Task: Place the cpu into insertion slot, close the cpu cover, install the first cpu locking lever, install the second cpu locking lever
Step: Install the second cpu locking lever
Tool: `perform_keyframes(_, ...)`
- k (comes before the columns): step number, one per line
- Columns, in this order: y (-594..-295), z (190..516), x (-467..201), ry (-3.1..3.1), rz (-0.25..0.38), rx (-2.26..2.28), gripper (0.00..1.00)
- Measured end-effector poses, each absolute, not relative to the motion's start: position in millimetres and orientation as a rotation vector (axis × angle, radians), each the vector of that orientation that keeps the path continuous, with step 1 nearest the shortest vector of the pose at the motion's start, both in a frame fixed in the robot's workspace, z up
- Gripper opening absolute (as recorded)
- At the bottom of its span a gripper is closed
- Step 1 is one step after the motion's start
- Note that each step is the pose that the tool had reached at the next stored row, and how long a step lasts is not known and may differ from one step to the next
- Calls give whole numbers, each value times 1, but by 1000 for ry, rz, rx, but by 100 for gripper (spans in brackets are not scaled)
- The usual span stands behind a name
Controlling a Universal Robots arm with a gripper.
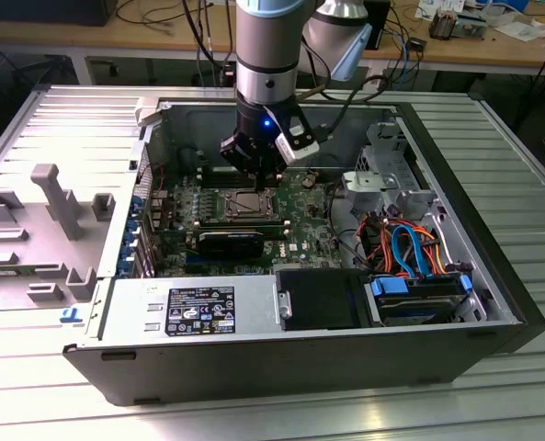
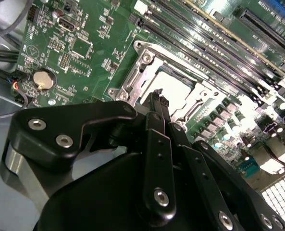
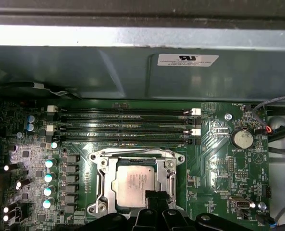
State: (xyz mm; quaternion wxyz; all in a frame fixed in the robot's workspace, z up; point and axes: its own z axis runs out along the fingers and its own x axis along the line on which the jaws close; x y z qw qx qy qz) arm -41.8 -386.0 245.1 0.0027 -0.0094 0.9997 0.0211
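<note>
Right, I'm hanging low inside the open computer case (image 1: 493, 276), my jaws (image 3: 155, 198) poised just above the green board (image 3: 214, 187). In the first wrist view the cpu (image 3: 134, 182) sits flat in the insertion slot (image 3: 102, 188), its dull silver top facing up and printed text showing. The cpu cover (image 3: 133, 155) lies closed around it, its silvery frame bordering the chip on all sides, the square window leaving the chip top visible. My fingertips (image 2: 157, 98) look pressed together with nothing between them, hovering right at the edge of the cover nearest me; whether they touch the metal I cannot tell. In the second wrist view the same frame (image 2: 147, 65) gleams under bright light, chip (image 2: 173, 85) in its middle. Beyond the socket run the long black memory slots (image 3: 125, 122), and a round coin battery (image 3: 241, 139) sits off to one side. In the exterior view my arm (image 1: 267, 64) comes straight down over the socket (image 1: 244, 204), the case resting on a ribbed metal table (image 1: 254, 418).
</note>
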Motion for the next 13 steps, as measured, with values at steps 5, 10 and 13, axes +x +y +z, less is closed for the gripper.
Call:
perform_keyframes(5, -394, 245, -42, 3135, 66, -30, 11)
perform_keyframes(10, -404, 245, -42, 3135, 66, -30, 11)
perform_keyframes(13, -408, 245, -42, 3135, 66, -30, 11)
